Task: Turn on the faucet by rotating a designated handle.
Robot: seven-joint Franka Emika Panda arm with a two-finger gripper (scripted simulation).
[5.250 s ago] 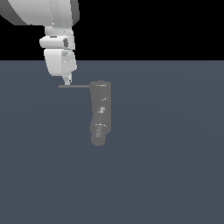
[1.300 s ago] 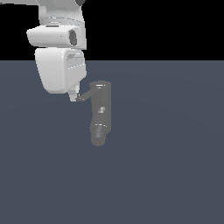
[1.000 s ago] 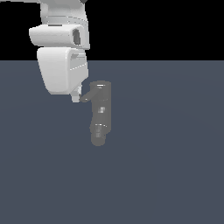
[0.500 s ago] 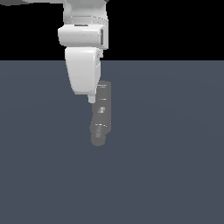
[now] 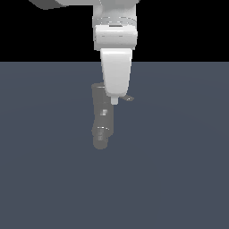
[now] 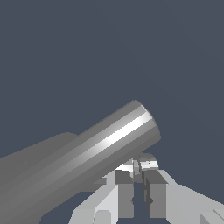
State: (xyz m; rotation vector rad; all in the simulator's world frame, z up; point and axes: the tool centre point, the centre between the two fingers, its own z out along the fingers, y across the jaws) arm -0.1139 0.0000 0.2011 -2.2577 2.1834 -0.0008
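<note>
Tool [image 5: 114, 101] nearly closed, empty, at faucet [image 5: 101, 120] top, handle [image 5: 128, 98] tip just beside it

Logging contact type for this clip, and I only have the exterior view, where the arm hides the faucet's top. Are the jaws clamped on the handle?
Observer: No. In the wrist view the gripper has its jaws nearly together, with nothing between them.
Operator: So where does the handle sit?
Observer: The handle runs as a bright-streaked rod across the fingertips, alongside them and not between them.
Operator: Can you see its free end?
Observer: Yes. Its flat round end shows uncovered, just past the fingertips.
</note>
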